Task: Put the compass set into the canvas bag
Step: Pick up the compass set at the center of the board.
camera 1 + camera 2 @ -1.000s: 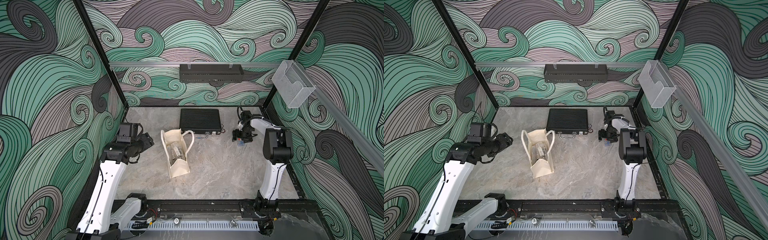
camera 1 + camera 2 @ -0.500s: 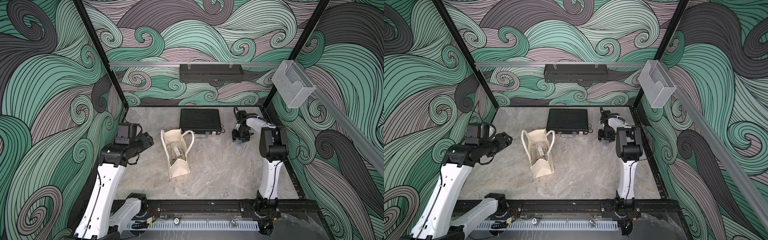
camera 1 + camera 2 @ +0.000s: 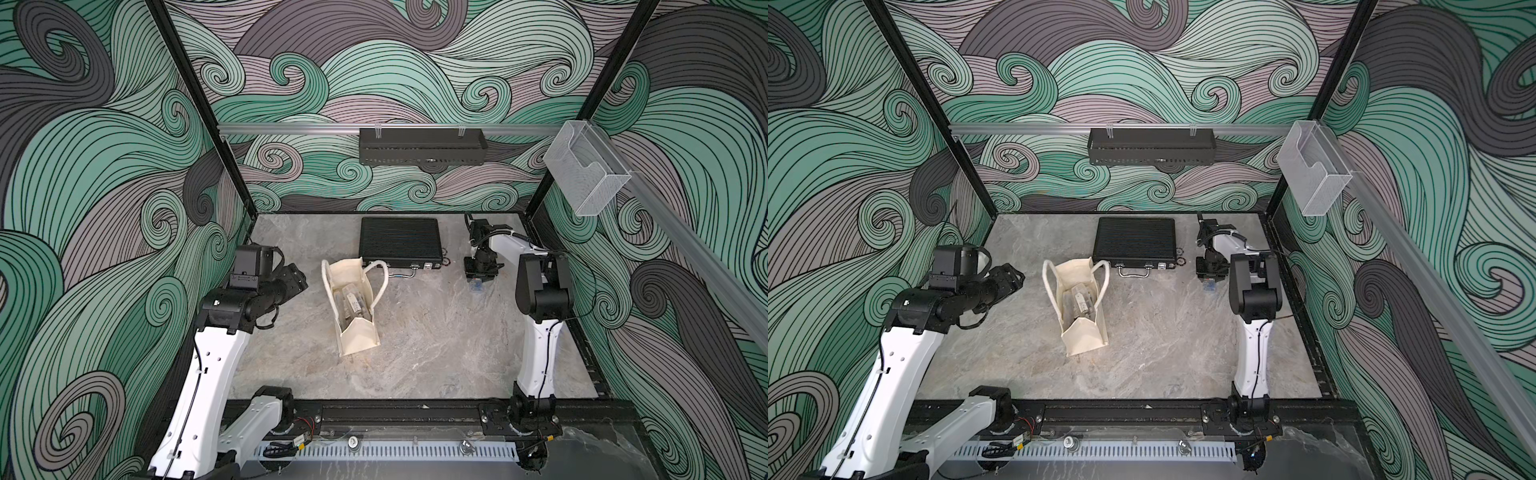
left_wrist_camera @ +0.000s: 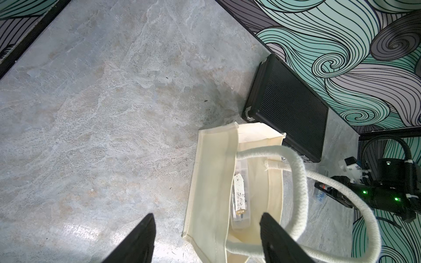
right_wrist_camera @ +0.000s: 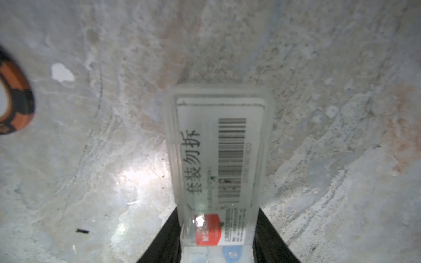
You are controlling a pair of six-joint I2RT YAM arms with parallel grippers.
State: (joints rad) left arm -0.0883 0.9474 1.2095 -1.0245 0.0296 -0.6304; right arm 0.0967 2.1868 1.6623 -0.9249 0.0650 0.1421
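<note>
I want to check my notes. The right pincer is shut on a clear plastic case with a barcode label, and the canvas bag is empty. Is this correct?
Not quite: the canvas bag is not empty. The left wrist view shows a labelled case inside it. The rest stands: the right pincer is shut on the clear plastic case with a barcode label.

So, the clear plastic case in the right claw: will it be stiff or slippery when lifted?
The clear plastic case looks rigid, with straight edges, so it probably will not bend. Its glossy surface may slip, since the right claw holds it only at one end. Being small, it is likely light.
</note>
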